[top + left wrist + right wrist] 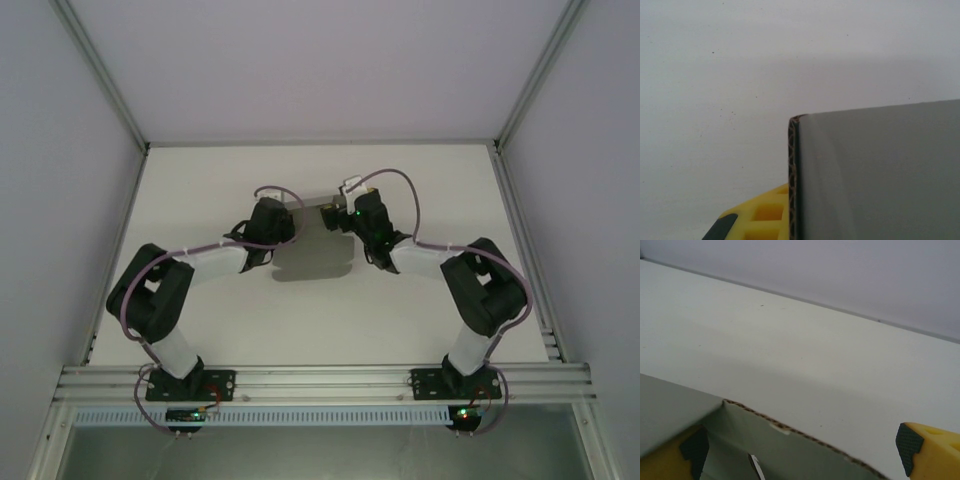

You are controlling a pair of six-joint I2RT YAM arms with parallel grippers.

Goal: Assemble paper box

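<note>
Seemingly midway: the paper box [875, 175] has walls folded up into a corner, though closing flaps look left to do. The left gripper [298, 208] pinches one wall tight; the right gripper [801, 445], spread wide, straddles the box's raw edge ungripped.

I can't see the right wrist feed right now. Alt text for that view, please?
The open right tool brackets the corrugated upper edge of a plain grey cardboard paper box, which crosses the bottom of the frame between its yellow, black-padded fingers. Beyond lie the white table and a pale back wall.
</note>
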